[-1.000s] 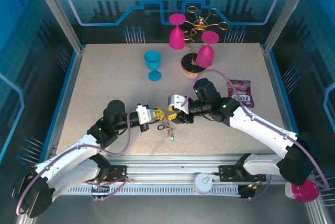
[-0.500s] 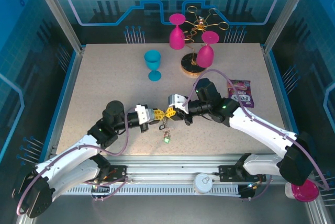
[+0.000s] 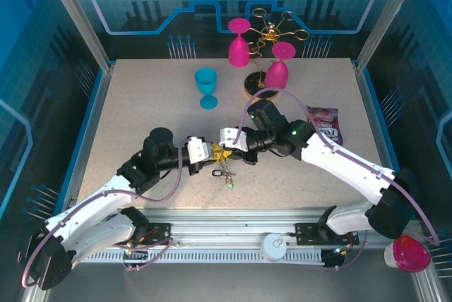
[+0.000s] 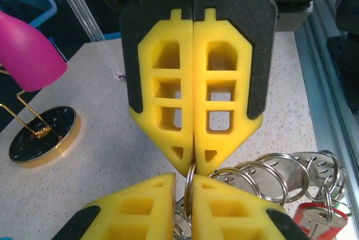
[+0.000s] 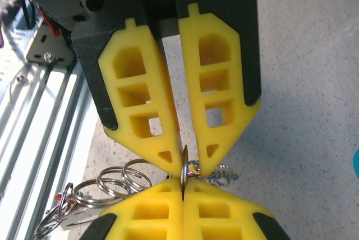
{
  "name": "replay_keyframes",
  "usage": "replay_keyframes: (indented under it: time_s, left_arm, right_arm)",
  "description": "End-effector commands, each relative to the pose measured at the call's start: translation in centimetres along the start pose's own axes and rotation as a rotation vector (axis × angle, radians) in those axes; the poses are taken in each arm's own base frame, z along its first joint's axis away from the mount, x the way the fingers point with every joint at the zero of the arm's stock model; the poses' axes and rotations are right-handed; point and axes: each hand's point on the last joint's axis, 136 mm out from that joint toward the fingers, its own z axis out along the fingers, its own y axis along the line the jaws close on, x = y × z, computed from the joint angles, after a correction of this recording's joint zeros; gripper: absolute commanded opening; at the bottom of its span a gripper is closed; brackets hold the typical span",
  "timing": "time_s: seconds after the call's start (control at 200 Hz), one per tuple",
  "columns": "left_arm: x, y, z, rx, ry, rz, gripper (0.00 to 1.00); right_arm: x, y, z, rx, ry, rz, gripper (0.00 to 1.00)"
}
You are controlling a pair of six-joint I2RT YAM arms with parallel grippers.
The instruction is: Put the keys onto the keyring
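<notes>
Left claw [image 4: 193, 164] slightly open, right claw [image 5: 184, 164] pinches one keyring [image 4: 189, 188]
Tips meeting near the table [image 3: 141, 104] centre, the right claw is closed tight on the ring, the left slightly open. The keys [image 3: 227, 172] dangle at 6 o'clock beneath, seemingly threaded already; whether any remains loose cannot be told.

Top view: high above near edge, looking down over whole worktop [image 3: 141, 104]. Wrist views: very close, facing each other, sharing the keyring [image 4: 189, 187].
</notes>
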Motion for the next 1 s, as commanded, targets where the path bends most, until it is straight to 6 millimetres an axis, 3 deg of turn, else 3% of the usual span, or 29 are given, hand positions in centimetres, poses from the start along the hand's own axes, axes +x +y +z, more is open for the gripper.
replay_keyframes:
  time_s: [0.0, 0.095, 0.185, 0.28, 0.43, 0.62, 0.866, 0.886, 0.996]
  left_arm:
    - [0.0, 0.3, 0.2, 0.004, 0.049, 0.040, 0.10]
    - [-0.1, 0.3, 0.3, 0.010, 0.047, 0.045, 0.00]
    - [-0.5, 0.2, 0.1, 0.004, 0.020, 0.051, 0.00]
    - [-1.3, 0.0, -0.3, -0.015, -0.047, 0.073, 0.00]
    - [-2.3, -0.4, -0.9, -0.033, -0.153, 0.095, 0.00]
    - [-3.0, -0.7, -1.3, -0.039, -0.222, 0.092, 0.00]
    - [-3.3, -0.7, -1.6, -0.049, -0.246, 0.077, 0.00]
    - [-3.3, -0.7, -1.6, -0.052, -0.246, 0.076, 0.00]
    - [-3.4, -0.6, -1.7, -0.057, -0.253, 0.074, 0.00]
  right_arm:
    - [-1.5, 1.6, 0.2, -0.060, 0.020, -0.079, 0.00]
    - [-2.5, 1.6, 0.1, -0.054, -0.014, -0.091, 0.00]
    - [-2.8, 0.9, -0.5, -0.016, -0.066, -0.056, 0.00]
    - [-2.3, 0.1, -1.3, 0.024, -0.131, 0.028, 0.25]
    - [-0.4, 0.0, -1.9, 0.052, -0.192, 0.143, 0.37]
    - [1.7, 0.0, -0.8, 0.074, -0.180, 0.214, 0.39]
    - [0.9, 0.3, 0.0, 0.019, -0.248, 0.236, 0.41]
    - [1.6, 0.8, 0.5, 0.002, -0.238, 0.252, 0.42]
    - [1.6, 0.7, 0.8, -0.003, -0.251, 0.262, 0.42]
